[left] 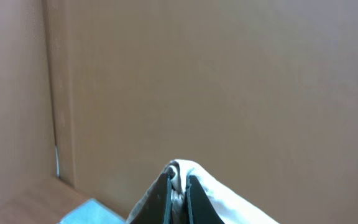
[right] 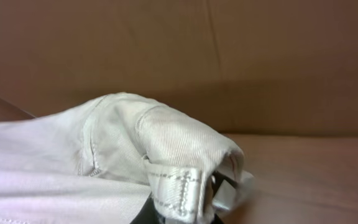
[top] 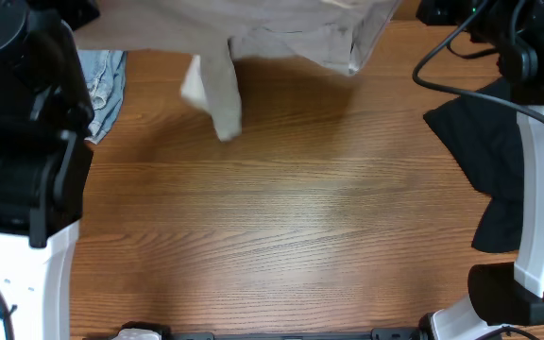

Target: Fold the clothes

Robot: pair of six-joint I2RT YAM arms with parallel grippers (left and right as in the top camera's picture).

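Wooden tabletop fills my overhead view, with a denim piece at its left edge and a black garment on the right. I have the pale garment lifted at the far edge, its long axis running side to side between both arms, one fold drooping toward the wood. My left gripper is clenched on a pinch of its cloth. My right gripper grips the waistband by a belt loop. I judge the next move is to draw it toward me and lay it flat.

beige garment: 1 | blue denim garment: 1 | black garment: 1 | wooden table: 1
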